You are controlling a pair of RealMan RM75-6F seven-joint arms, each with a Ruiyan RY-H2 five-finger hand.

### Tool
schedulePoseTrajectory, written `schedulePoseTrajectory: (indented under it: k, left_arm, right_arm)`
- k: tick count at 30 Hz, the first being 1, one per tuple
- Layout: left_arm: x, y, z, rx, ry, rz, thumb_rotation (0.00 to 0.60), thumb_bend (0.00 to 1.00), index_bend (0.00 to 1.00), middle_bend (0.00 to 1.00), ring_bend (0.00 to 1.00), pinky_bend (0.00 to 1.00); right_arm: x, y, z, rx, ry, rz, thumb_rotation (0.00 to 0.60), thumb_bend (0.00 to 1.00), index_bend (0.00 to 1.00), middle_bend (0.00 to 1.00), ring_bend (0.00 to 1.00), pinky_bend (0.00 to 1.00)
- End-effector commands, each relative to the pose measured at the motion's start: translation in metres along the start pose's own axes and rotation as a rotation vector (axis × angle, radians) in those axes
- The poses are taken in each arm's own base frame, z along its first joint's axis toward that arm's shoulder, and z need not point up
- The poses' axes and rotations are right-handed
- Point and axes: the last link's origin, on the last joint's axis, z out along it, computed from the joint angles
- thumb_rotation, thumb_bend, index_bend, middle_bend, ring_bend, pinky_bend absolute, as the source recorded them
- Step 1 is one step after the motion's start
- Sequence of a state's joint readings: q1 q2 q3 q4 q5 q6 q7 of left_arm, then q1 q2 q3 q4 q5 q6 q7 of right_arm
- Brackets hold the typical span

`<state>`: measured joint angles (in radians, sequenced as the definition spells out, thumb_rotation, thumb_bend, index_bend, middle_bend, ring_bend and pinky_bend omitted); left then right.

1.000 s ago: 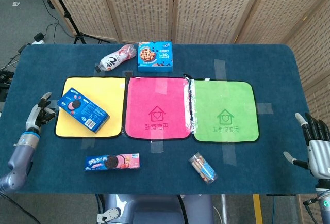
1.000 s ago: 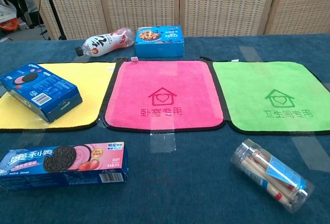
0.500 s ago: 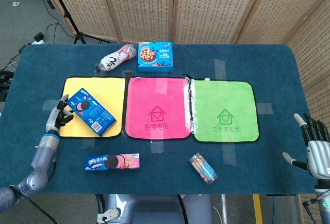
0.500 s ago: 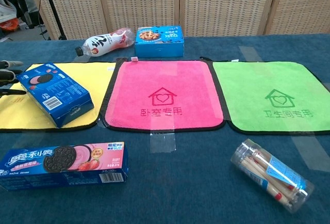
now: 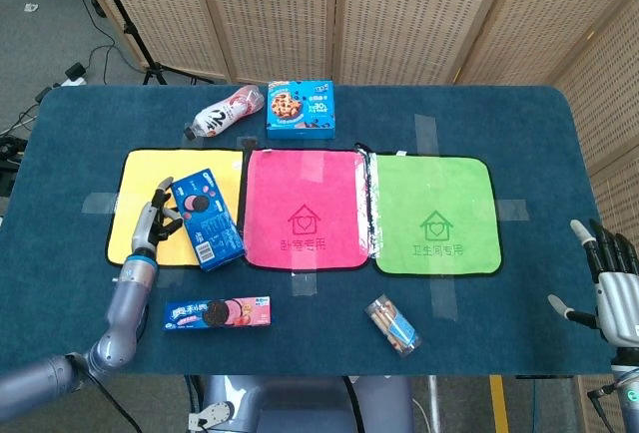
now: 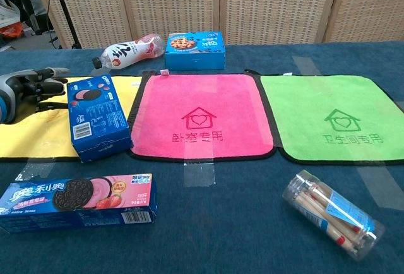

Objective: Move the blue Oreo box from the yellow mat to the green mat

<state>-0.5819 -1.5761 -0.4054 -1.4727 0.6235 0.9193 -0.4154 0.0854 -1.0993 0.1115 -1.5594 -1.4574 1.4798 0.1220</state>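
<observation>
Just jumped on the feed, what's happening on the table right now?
The left hand is against the left side of the blue Oreo box, which sits at the right edge of the yellow mat, beside the pink mat. Whether it actually grips the box is unclear. The green mat has nothing on it. The right hand hangs open at the table's right edge.

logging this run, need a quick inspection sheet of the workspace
surface: blue table cloth, tape patches on it
job's things: blue Oreo box at right edge of yellow mat; green mat bare
clutter: pink mat, pink Oreo box, bottle, cookie box, snack tube
hands: left robot hand against the box; right robot hand open, idle
cables: on floor, far left
surroundings: wicker screens
</observation>
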Motion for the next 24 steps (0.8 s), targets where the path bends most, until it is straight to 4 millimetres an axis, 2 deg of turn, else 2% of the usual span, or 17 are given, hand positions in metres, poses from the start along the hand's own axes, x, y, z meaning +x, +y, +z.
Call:
schedulePoseTrajectory:
  k: [1,5,15,20,24]
  left_arm:
    - [-0.011,0.007,0.002,-0.019,-0.005,0.009,0.6,1.0,0.0,0.0,0.02,0.18]
    - [-0.03,0.022,0.01,-0.049,-0.022,0.047,0.6,1.0,0.0,0.0,0.02,0.18]
    - [-0.074,0.038,0.025,-0.074,-0.065,0.124,0.6,1.0,0.0,0.0,0.02,0.18]
    - [-0.089,0.043,0.03,-0.083,-0.082,0.138,0.6,1.0,0.0,0.0,0.02,0.18]
    - [-0.115,0.054,0.033,-0.111,-0.129,0.178,0.6,1.0,0.0,0.0,0.02,0.18]
  right_arm:
    - [0.0,0.0,0.0,-0.001,0.0,0.001,0.6,0.0,0.0,0.0,0.0,0.0]
    - [0.0,0.002,0.002,-0.007,-0.005,0.001,0.6,0.0,0.0,0.0,0.0,0.0]
    - [0.0,0.005,0.004,-0.025,-0.009,0.006,0.6,0.0,0.0,0.0,0.0,0.0]
    - [0.001,0.007,0.005,-0.034,-0.01,0.009,0.6,0.0,0.0,0.0,0.0,0.0]
    - [0.0,0.01,0.008,-0.049,-0.015,0.011,0.6,0.0,0.0,0.0,0.0,0.0]
